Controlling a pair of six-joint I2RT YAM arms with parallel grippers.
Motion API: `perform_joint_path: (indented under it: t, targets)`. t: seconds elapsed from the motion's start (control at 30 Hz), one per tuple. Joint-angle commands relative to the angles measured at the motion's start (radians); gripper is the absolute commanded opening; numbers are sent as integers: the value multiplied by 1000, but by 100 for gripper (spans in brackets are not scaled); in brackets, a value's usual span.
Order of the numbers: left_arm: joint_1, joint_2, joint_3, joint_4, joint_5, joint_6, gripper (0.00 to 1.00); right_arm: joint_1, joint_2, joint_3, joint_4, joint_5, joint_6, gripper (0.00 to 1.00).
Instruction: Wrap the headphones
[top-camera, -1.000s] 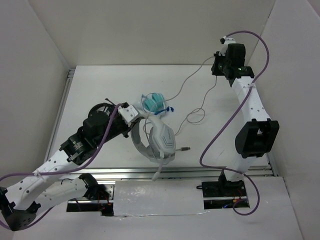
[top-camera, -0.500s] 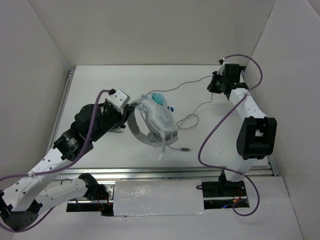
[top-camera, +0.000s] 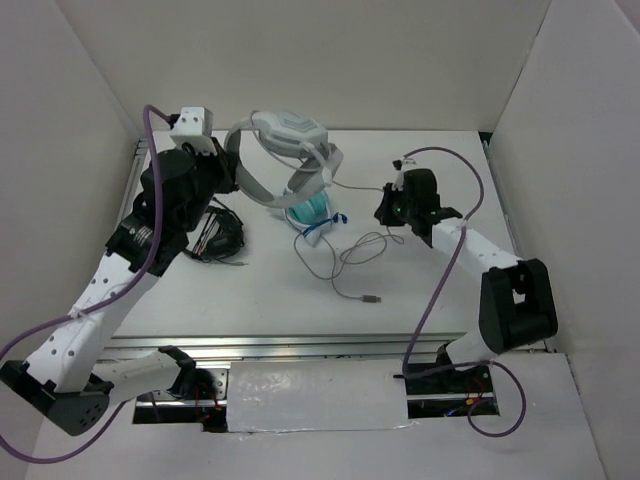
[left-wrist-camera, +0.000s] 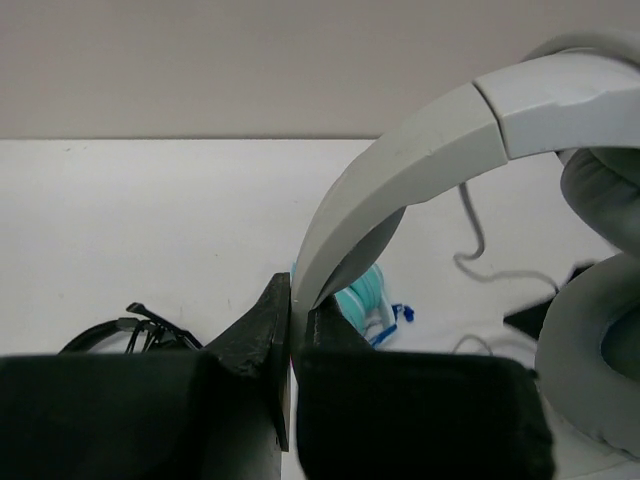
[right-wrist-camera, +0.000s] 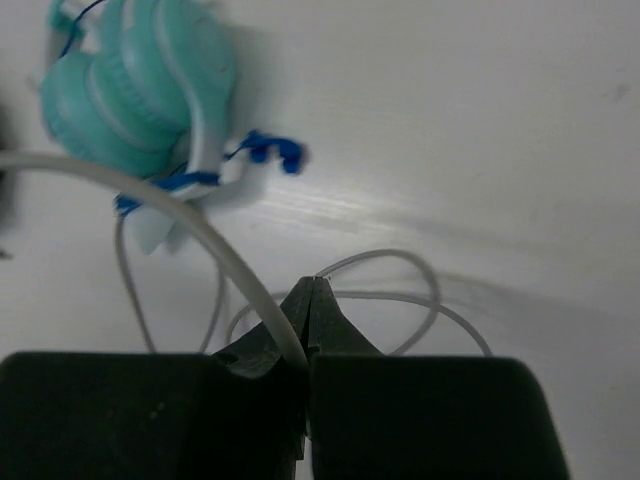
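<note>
The white headphones (top-camera: 285, 150) hang in the air at the back middle. My left gripper (top-camera: 228, 150) is shut on their headband (left-wrist-camera: 420, 160), with a grey earcup (left-wrist-camera: 600, 340) at the right of the left wrist view. Their thin grey cable (top-camera: 345, 255) drops to the table in loose loops and ends in a plug (top-camera: 372, 298). My right gripper (top-camera: 385, 212) is shut on the cable (right-wrist-camera: 215, 250) low over the table, right of the headphones.
Small teal headphones (top-camera: 312, 212) lie on the table under the white ones, also in the right wrist view (right-wrist-camera: 140, 95). A black coiled headset (top-camera: 218, 235) lies left of them. White walls close in left, back and right.
My left arm lifted the headphones off the table and carried them up and toward the back. My right gripper came down and left with the cable, which now lies slack in loops.
</note>
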Motion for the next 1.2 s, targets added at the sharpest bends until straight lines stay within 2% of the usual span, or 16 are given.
perform_joint_path:
  t: [0.0, 0.17, 0.27, 0.5, 0.63, 0.9, 1.07, 1.17]
  targets:
    - [65, 55, 126, 35, -100, -162, 0, 91, -110, -90, 129, 79, 47, 0]
    - [134, 135, 210, -22, -169, -182, 0, 207, -217, -210, 147, 194, 88, 0]
    - [176, 161, 200, -16, -209, -168, 0, 266, -285, -268, 72, 278, 146, 0]
    - [305, 218, 186, -31, -159, -229, 0, 407, -383, -359, 7, 319, 228, 0]
    - [325, 265, 226, -81, -197, -251, 0, 499, -389, -286, -85, 404, 229, 0]
    - [320, 385, 273, -184, -314, -248, 0, 703, -423, -31, -248, 526, 101, 0]
    - [297, 431, 249, -233, -361, -205, 0, 832, -434, 149, -255, 708, -103, 0]
    - [274, 409, 188, -212, -338, -137, 0, 834, -420, 245, -254, 779, -221, 0]
